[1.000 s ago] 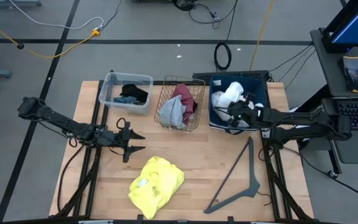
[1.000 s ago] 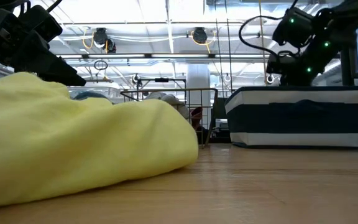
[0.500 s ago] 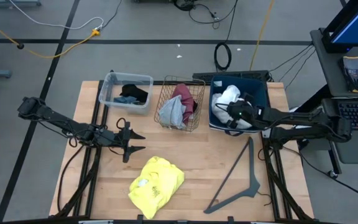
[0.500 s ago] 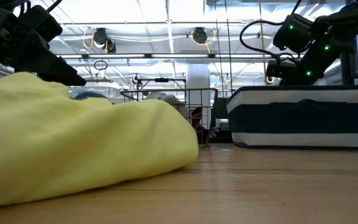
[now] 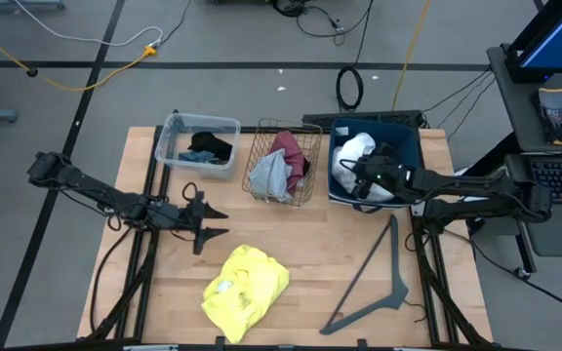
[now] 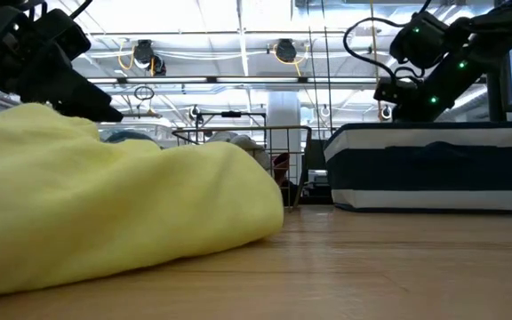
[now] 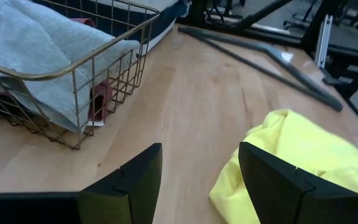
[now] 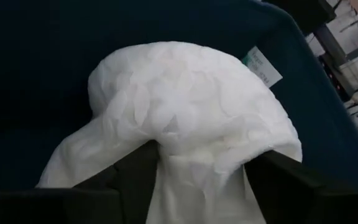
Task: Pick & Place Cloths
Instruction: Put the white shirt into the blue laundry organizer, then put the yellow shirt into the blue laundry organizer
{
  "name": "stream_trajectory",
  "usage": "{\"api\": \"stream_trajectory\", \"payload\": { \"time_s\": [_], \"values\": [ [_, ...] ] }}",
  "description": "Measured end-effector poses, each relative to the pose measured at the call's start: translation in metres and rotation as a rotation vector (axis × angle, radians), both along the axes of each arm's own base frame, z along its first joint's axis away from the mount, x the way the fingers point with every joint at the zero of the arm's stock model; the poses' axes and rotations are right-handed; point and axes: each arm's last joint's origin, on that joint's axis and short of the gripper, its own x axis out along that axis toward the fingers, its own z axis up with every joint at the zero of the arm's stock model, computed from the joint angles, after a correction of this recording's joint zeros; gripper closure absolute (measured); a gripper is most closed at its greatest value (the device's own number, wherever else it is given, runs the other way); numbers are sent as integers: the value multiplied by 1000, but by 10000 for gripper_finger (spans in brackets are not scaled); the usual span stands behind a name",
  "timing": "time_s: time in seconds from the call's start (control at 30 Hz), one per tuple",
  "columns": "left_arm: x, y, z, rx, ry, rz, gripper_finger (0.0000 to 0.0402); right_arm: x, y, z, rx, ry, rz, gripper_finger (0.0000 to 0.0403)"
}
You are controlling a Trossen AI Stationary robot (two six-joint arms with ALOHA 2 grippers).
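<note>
The right gripper (image 5: 359, 178), fingers spread and released, hangs over the crumpled white cloth (image 8: 185, 112) inside the dark blue fabric bin (image 5: 410, 141). The left gripper (image 7: 197, 180), empty and parted, hovers beside the bright yellow cloth (image 5: 245, 281).

Over the navy bin (image 5: 406, 136), we see the right claw (image 5: 360, 179) with its fingers now spread apart, where a second ago they were pinched nearly together on the white cloth (image 5: 353, 154). The cloth now lies loose in the bin, bunched between the two dark fingers in the right wrist view (image 8: 185, 124). The claw itself sits a little nearer the bin's left side than a second ago
</note>
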Motion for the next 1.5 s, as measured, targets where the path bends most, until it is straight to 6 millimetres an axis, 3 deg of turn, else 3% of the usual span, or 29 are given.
{"api": "stream_trajectory", "payload": {
  "time_s": [0.37, 0.8, 1.03, 1.5],
  "values": [
    [5, -2, 13, -37, -144, -7, 188, 7, 7, 6, -90, -5, 40, 160],
    [17, -20, 14, 3, -134, -12, 188, 17, 14, 20, -207, -106, 90, 141],
    [36, -35, 20, 35, -85, -23, 188, 15, 15, 24, -208, -129, 84, 133],
    [89, -77, 25, 145, 251, -44, 188, 4, 28, 44, -234, -255, 128, 132]
  ]
}}
